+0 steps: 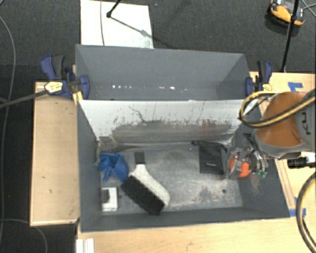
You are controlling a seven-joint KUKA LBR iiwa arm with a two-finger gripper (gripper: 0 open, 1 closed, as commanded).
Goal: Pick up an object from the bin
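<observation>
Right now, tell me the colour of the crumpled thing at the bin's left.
Blue; the crumpled thing shows best in the camera view.

floor: dark carpet (29, 29) | left: grey cable (22, 97) across it | top right: orange-black device (285, 11)

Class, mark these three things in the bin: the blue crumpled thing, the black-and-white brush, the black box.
blue crumpled thing (112, 167), camera view, its middle.
black-and-white brush (142, 194), camera view, its black side.
black box (210, 157), camera view, its top face.
</observation>
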